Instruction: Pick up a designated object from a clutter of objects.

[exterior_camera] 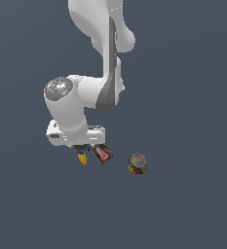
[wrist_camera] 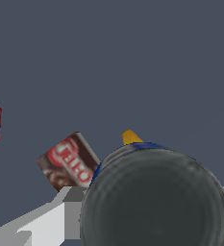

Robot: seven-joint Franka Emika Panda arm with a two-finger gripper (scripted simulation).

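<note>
Around the arm's hand lie a brown-red packet (exterior_camera: pixel 103 153), tilted and just beside the gripper (exterior_camera: pixel 82 149) on the exterior view's right, a yellow banana (exterior_camera: pixel 82 159) whose tip pokes out from under the hand, and a multicoloured jar (exterior_camera: pixel 137 164) with a pale lid standing well apart, further to the exterior view's right. In the exterior view the white hand covers the can, so only a sliver of blue shows beneath it. The wrist view fills with the can (wrist_camera: pixel 154 199): a round dark grey top with faint concentric rings and a thin blue edge along its rim, sitting very close to the camera between the pale fingers (wrist_camera: pixel 41 226), with the packet and banana tip just behind it. Whether the fingers press on the can cannot be told. The surface is a plain dark blue-grey plane with no visible edges or walls.
</note>
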